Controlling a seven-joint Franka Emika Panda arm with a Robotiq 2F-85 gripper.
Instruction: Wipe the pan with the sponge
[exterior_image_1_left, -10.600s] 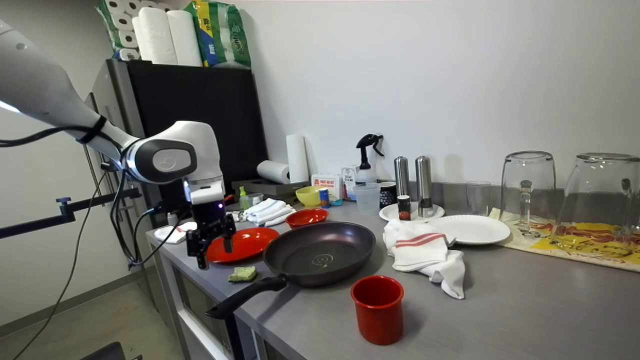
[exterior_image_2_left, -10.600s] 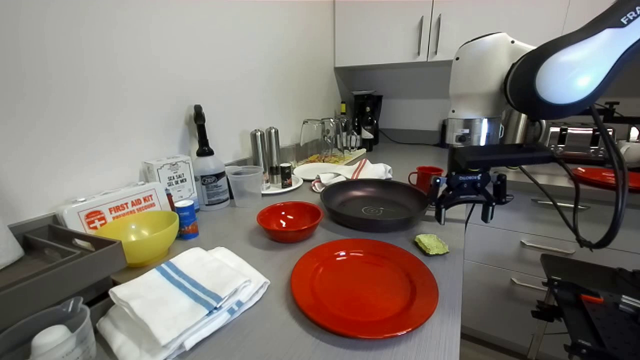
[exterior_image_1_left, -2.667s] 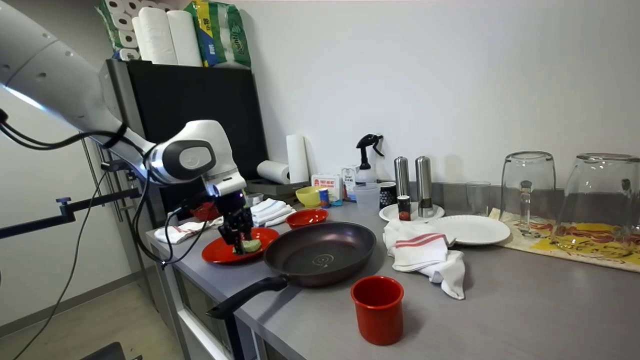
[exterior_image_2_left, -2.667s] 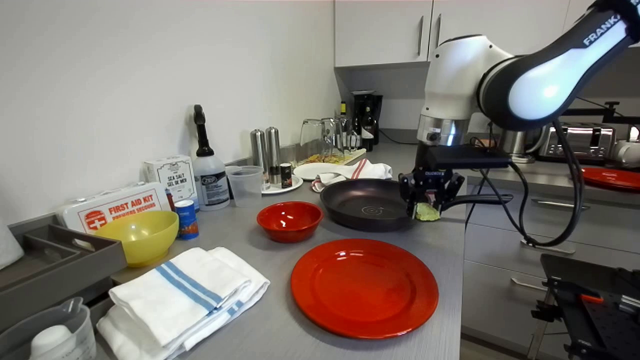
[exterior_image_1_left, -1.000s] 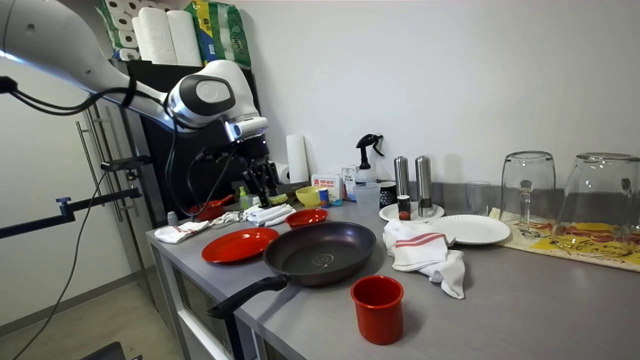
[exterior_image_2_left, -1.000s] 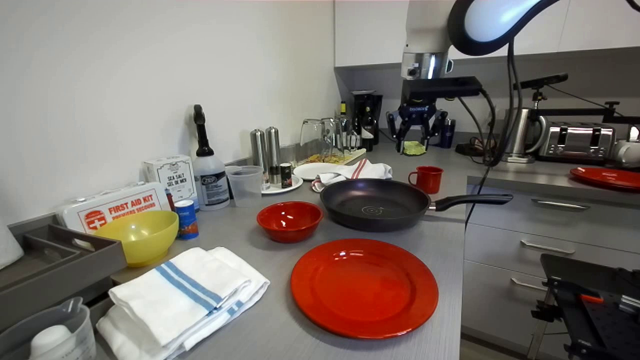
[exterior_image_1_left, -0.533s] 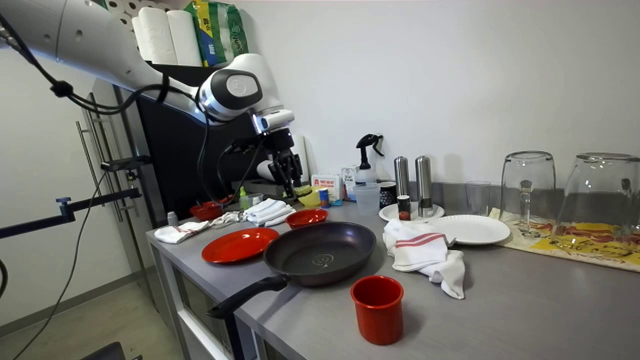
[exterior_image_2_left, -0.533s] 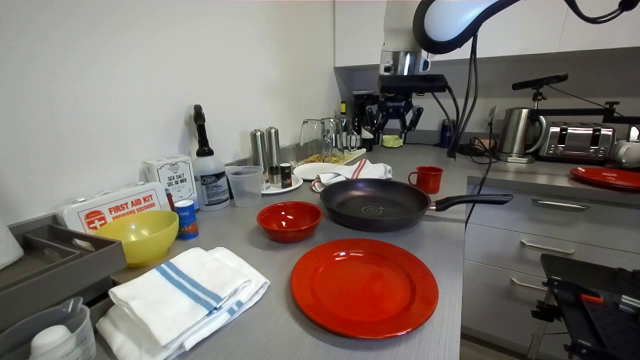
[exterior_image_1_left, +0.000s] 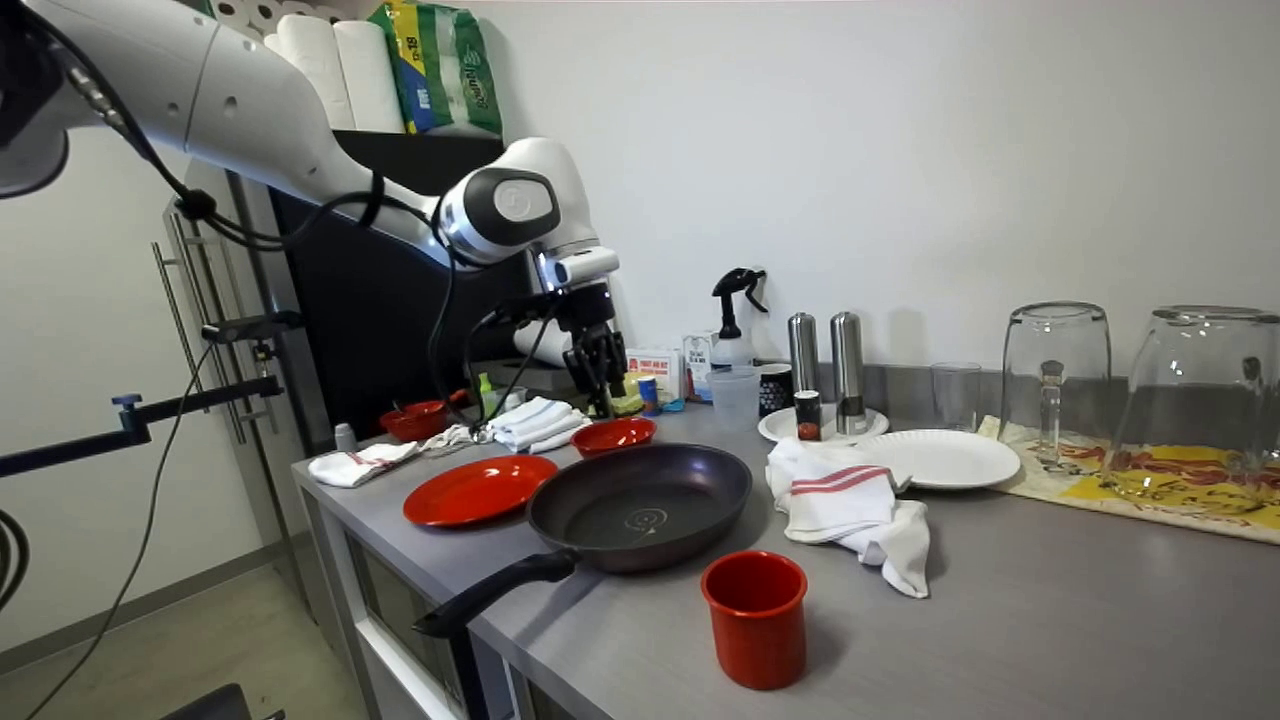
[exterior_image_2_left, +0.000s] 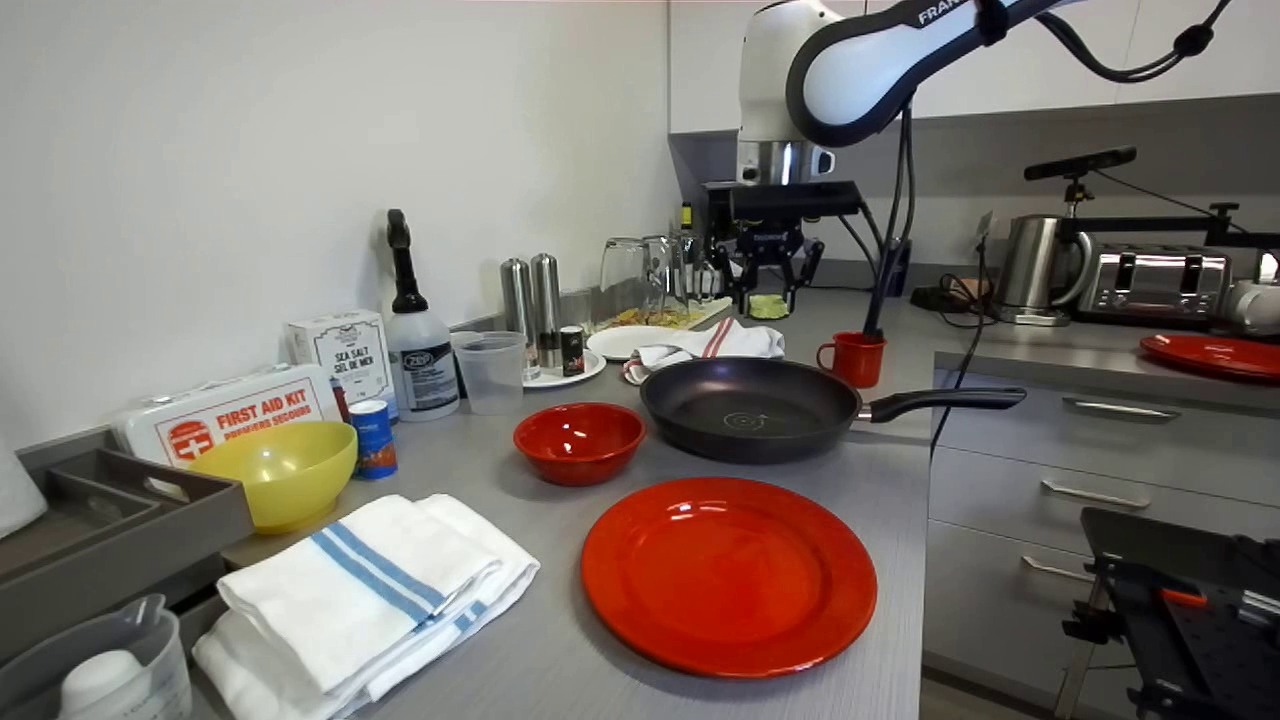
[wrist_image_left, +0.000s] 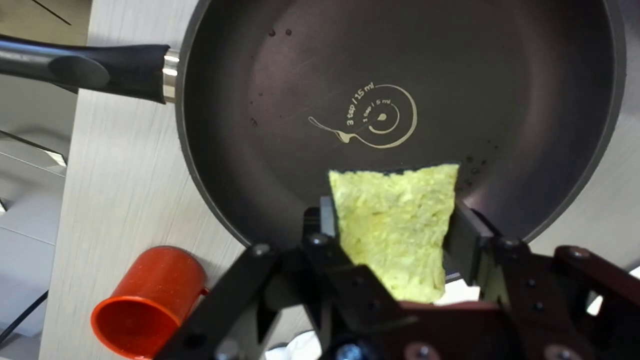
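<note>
Jaws: closed on the sponge, gripping it by two opposite sides. Wrist view has one broad yellow-green face toward the camera, its leading edge uneven. Same view: sponge overlaps the pan at about 6 o'clock from the printed mark.

Height: in both exterior views the sponge shows at about 12 o'clock from the pan, raised, with a gap to the rim; whether it is straight over the pan, cannot tell. Arm lies toward 10 o'clock from the jaws in an exterior view.

Pan: upright on the table. Handle at 9 o'clock in the wrist view, jutting past the table edge. Dark spots, small, on the inner surface at 4 o'clock from the printed mark, more toward 9 and 10 o'clock; what they are, cannot tell.

Around the pan, in an exterior view: red plate at 6 o'clock, close by; towels, folded, white with blue stripes, at 8 o'clock, well apart; red bowl between 8 and 9 o'clock, just beside; white plate near 10 o'clock; cloth, white with red stripes, at 11 o'clock, crumpled; mug, red and upright, at 2 o'clock. Wrist view gives the mug at about 8 o'clock, apart from the pan.
</note>
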